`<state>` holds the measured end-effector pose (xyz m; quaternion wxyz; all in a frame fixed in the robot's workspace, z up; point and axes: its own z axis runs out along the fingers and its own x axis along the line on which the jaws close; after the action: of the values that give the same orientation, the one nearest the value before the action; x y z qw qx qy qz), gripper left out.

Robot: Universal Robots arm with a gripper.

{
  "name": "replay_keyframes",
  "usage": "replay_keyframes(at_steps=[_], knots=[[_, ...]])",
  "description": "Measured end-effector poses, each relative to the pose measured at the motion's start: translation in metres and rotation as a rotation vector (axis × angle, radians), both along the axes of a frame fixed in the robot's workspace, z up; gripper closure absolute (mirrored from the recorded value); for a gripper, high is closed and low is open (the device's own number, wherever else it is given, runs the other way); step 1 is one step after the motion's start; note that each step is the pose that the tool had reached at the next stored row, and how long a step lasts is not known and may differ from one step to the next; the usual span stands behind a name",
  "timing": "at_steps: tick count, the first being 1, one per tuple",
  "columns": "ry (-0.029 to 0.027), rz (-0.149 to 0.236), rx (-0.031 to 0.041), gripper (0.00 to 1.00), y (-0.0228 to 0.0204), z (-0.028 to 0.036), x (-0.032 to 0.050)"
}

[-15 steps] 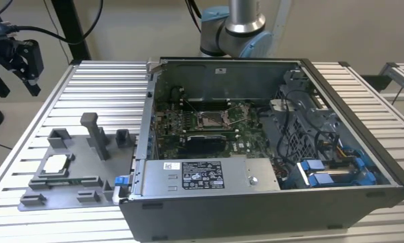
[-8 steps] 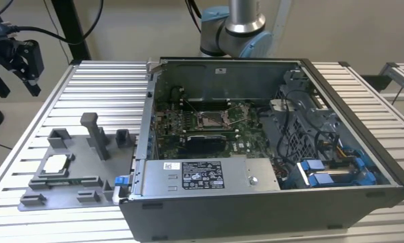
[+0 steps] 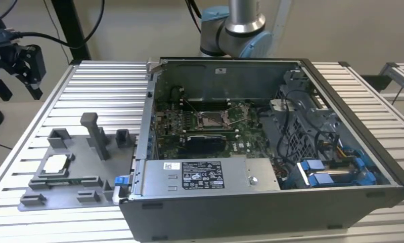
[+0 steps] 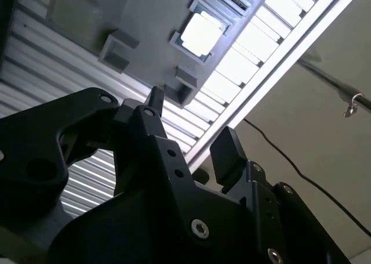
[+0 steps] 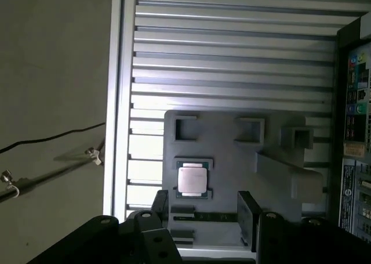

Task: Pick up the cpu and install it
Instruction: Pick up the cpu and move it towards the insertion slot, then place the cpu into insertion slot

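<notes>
The approach is judged in hand. The cpu (image 3: 56,164) is seated in the grey fixture (image 3: 80,191), at eight o'clock of the computer case (image 3: 269,202). The gripper (image 5: 203,200) is held well apart, jaws open and empty. Centring over the chip is called for.

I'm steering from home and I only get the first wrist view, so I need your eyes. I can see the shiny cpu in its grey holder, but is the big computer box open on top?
Observer: Yes. In the exterior view the computer case lies with its open side up, and the green motherboard shows inside.
Operator: Where does the chip go?
Observer: A square socket sits near the middle of that board.
Operator: And where is our gripper?
Observer: The gripper hangs at the exterior view's upper left, by the table's far corner, apart from the cpu.
</notes>
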<state>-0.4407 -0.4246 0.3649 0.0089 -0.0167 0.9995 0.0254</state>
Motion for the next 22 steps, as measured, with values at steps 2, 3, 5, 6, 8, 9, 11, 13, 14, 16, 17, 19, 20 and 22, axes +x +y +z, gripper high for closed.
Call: replay_keyframes(at_steps=[2,3,5,6,8,9,11,13,14,16,17,19,20,22], knots=[[0.0,0.0,0.0,0.0,0.0,-0.003,0.0],[0.0001,0.0,0.0,0.0,0.0,-0.0045,0.0],[0.0,0.0,0.0,0.0,0.0,-0.0071,0.0],[0.0,0.001,0.0,0.0,0.0,-0.0081,0.0],[0.0,0.003,0.0,0.0,0.0,-0.0102,0.0],[0.0001,0.005,-0.0001,0.0,0.0,-0.0111,0.0],[-0.0001,0.009,0.0,0.0,0.0,-0.0128,0.0],[-0.0002,0.013,0.0001,0.0,0.0,-0.0149,0.0],[-0.0001,0.014,0.0,0.0,0.0,-0.0162,-0.0001],[0.0,0.018,-0.0001,0.0,0.0,-0.0189,0.0],[-0.0001,0.019,0.0,0.0,0.0,-0.0203,0.0],[-0.0002,0.023,0.0,0.0,0.0,-0.0231,0.0],[-0.0002,0.025,0.0,0.0,0.0,-0.0243,0.0],[-0.0001,0.029,0.0,0.0,0.0,-0.0263,-0.0001]])
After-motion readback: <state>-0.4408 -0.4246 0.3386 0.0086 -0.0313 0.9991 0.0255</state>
